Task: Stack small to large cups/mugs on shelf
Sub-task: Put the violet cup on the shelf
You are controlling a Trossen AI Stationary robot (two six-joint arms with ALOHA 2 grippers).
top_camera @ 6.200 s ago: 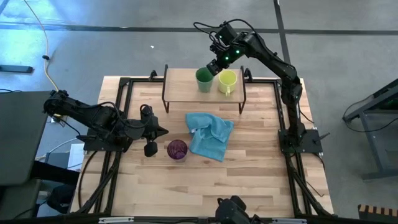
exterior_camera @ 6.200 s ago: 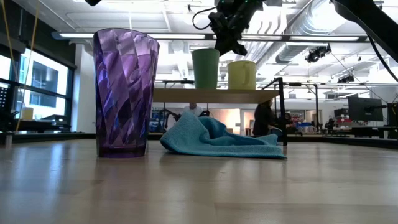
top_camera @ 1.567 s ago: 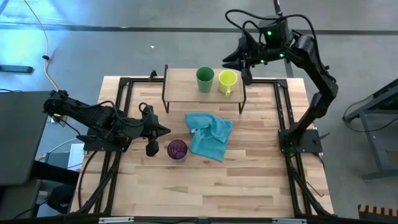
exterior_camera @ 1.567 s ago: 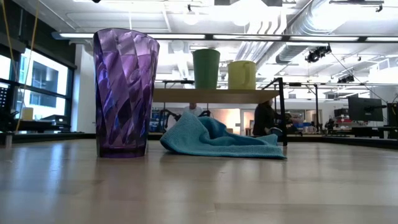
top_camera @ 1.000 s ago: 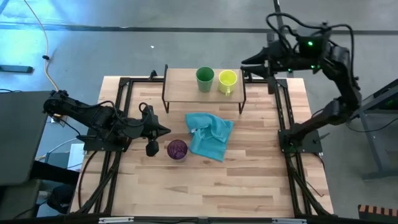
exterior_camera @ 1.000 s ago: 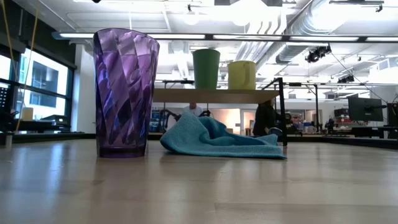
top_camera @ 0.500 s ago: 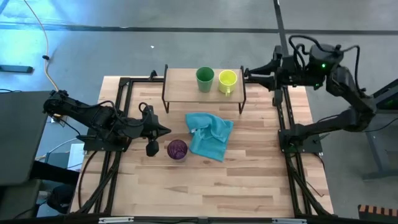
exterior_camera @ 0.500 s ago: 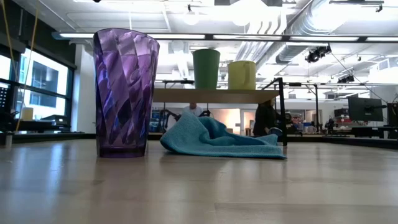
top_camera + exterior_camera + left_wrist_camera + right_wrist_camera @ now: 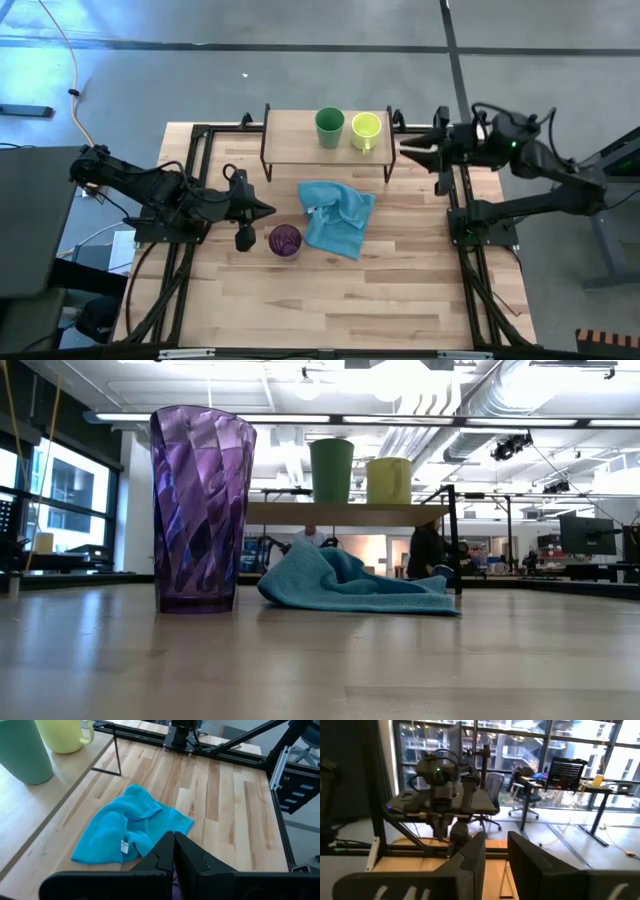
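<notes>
On the shelf (image 9: 300, 140), at the far side of the table (image 9: 400, 300), two of my cups already stand upright and side by side: the medium green cup (image 9: 329, 127) and, just beside it toward my right arm, the short yellow-green mug (image 9: 366, 129) with its handle turned toward the table's middle. From above, both look empty, and neither sits inside the other. The low view shows the two apart by a narrow gap on the light wood top.

The purple tumbler (image 9: 285, 240) stands upright on the tabletop, well apart from the shelf, near the front half of the table. Its mouth faces up and I can see nothing inside it. A light blue cloth (image 9: 338, 218) lies crumpled just beside it, between the tumbler and the shelf.

My left gripper (image 9: 262, 210) hangs well above the table at the left side of it, its fingers pressed together with nothing between them, its tip pointing toward the cloth and sitting near the tumbler without touching it.

My right gripper (image 9: 408, 151) hangs at the right edge of the table, just beside the shelf's right end and close to the yellow-green mug. Its fingers stand a little apart and hold nothing.
</notes>
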